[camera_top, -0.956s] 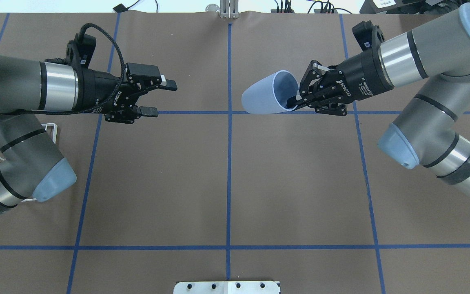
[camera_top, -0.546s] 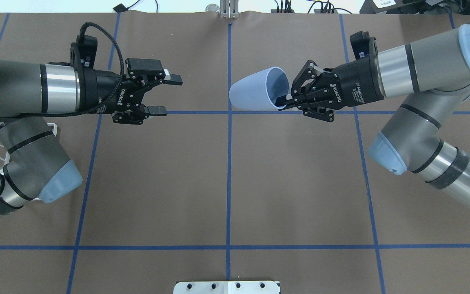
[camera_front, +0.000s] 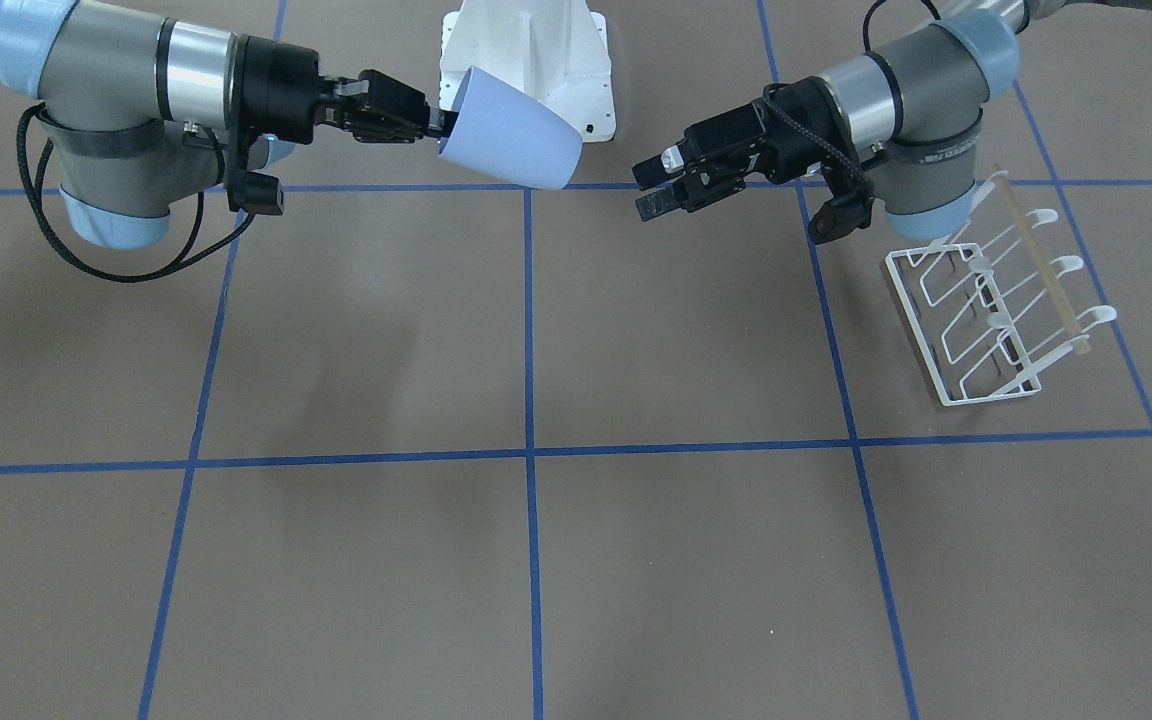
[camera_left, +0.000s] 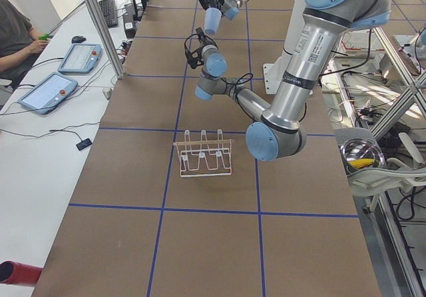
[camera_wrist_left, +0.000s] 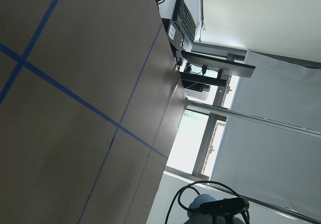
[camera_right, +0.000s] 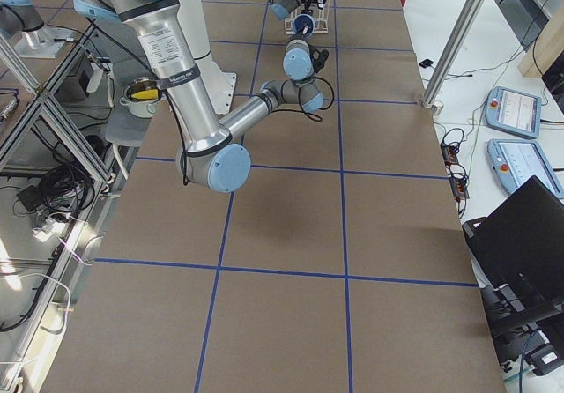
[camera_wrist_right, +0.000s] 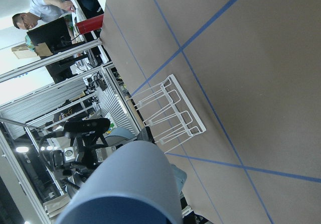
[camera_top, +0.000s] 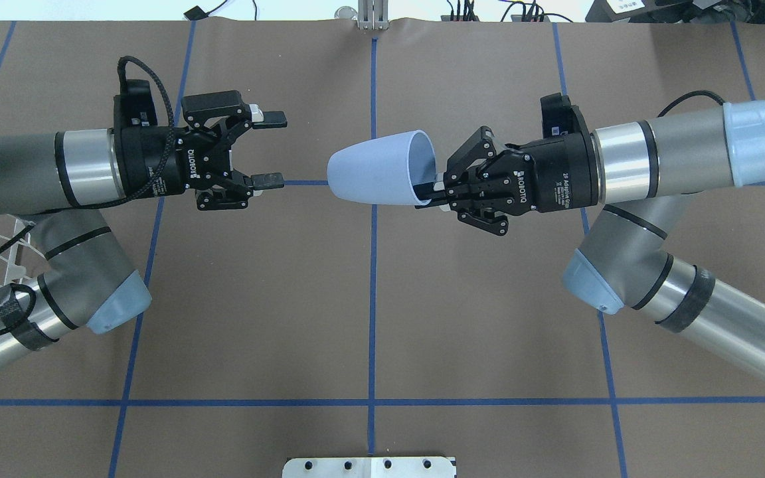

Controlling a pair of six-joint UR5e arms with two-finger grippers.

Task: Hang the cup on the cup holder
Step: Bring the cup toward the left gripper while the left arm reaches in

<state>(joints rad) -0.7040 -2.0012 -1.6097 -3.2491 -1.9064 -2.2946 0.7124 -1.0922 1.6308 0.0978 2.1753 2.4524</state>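
Cup [camera_top: 376,167]: held in the air over the table's blue centre line, tipped almost onto its side. The wide rim is turned toward the right arm, and the rounded base is pointed at the left gripper.

Right gripper [camera_top: 431,194]: closed narrowly on the cup's rim, with one finger seen inside the mouth and the other against the outer wall. The cup is carried by this grip alone.

Left gripper [camera_top: 275,149]: jaws spread wide with nothing between them. It is held level, faces the cup's base and is apart from it.

Cup holder [camera_front: 914,330]: stood on the table at the robot's left end, just beside the left arm's elbow and well apart from the cup. Its pale wooden rod [camera_front: 1041,262] is seen slanting across the white wire loops.

Table [camera_top: 489,318]: covered in brown paper and marked with a grid of blue tape.
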